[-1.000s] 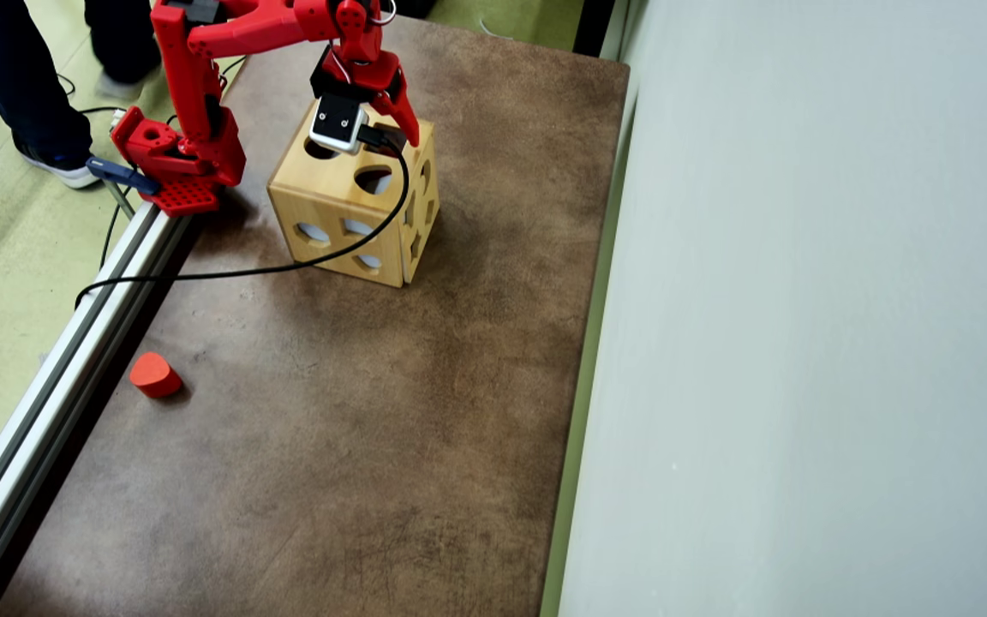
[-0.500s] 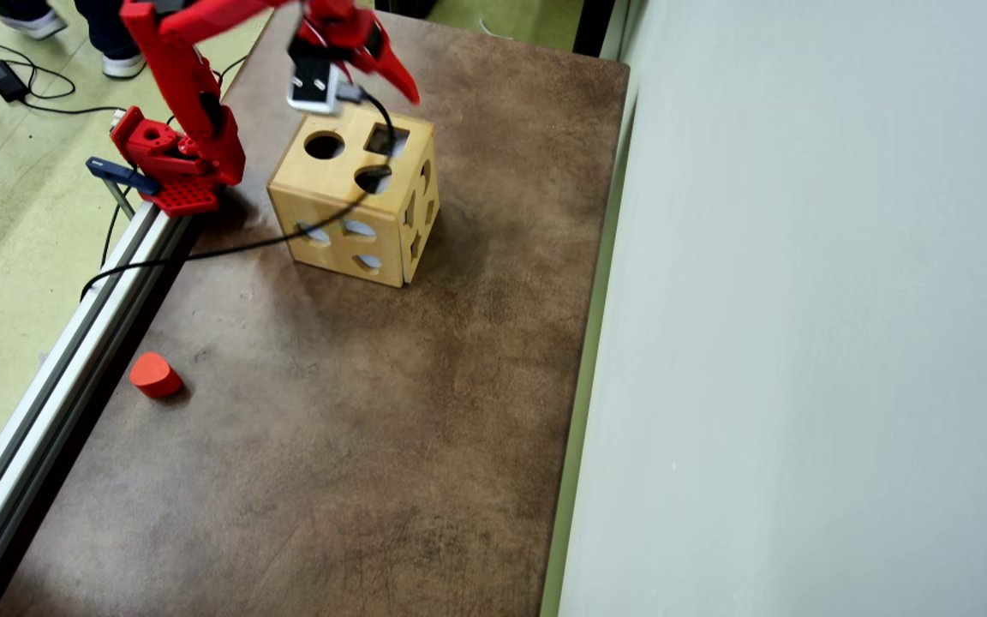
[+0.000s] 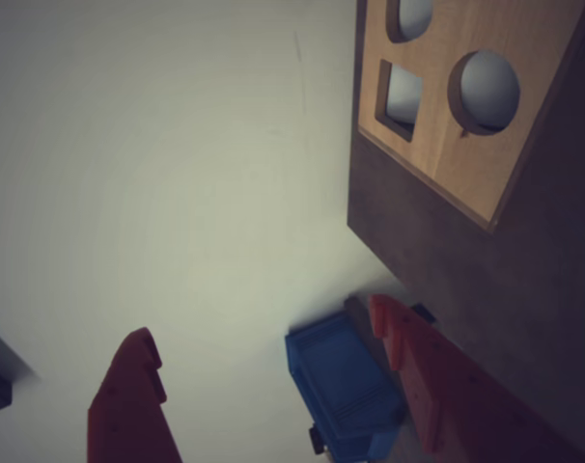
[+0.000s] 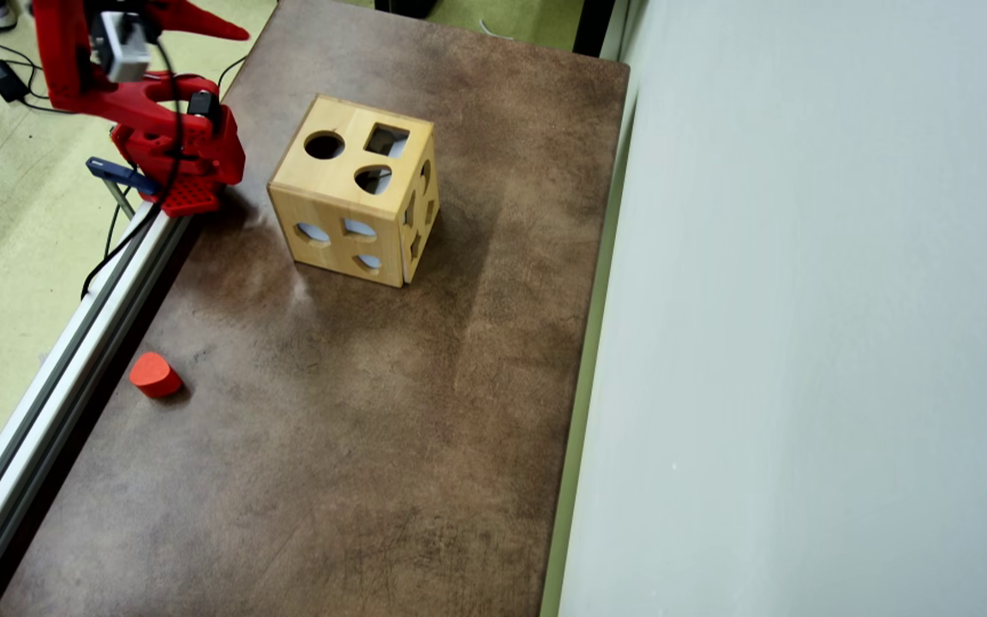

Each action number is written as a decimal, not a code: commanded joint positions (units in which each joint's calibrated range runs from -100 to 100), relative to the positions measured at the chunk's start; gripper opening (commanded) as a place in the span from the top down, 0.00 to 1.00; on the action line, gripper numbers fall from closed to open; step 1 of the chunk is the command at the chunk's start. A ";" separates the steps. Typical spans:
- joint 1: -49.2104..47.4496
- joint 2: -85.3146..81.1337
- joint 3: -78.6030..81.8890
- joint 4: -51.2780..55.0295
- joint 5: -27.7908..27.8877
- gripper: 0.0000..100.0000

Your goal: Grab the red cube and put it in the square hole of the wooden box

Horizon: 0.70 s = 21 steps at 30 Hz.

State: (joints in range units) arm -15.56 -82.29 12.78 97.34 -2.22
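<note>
My tool [image 3: 264,362] hangs with its fingers spread wide and nothing between them. The mottled brown bench [image 4: 356,446] runs beside a pale wall [image 4: 802,343]. The wooden box [image 4: 355,193] stands on it, square hole [image 4: 386,140] uppermost; I cannot see the red cube.

No text, label, brand, number or sign can be read in either view, on any surface or object
</note>
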 commanded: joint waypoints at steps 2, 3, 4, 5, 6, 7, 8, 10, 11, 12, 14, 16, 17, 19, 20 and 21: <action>1.74 -5.06 2.07 0.41 0.73 0.66; 3.15 -6.16 2.43 0.41 0.73 0.66; 4.79 -7.35 2.88 0.41 0.78 0.66; 6.72 -8.54 3.41 0.41 0.78 0.66; 8.72 -9.98 4.04 0.41 0.78 0.66; 10.73 -11.34 4.58 0.41 0.78 0.66; 12.59 -12.11 4.75 0.41 0.78 0.66; 15.34 -12.36 4.75 0.41 1.42 0.66; 16.45 -12.36 4.84 0.49 1.86 0.66; 17.49 -12.36 4.84 0.57 2.20 0.66; 19.57 -12.45 4.93 0.57 2.39 0.66; 21.73 -12.62 5.02 0.57 2.44 0.66; 22.54 -12.62 5.02 0.57 2.44 0.66; 23.43 -12.70 5.11 0.57 2.44 0.66; 23.51 -12.70 5.38 0.57 2.44 0.67; 23.51 -12.70 5.92 0.57 2.49 0.68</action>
State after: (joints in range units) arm 7.22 -95.17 17.92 97.34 -0.27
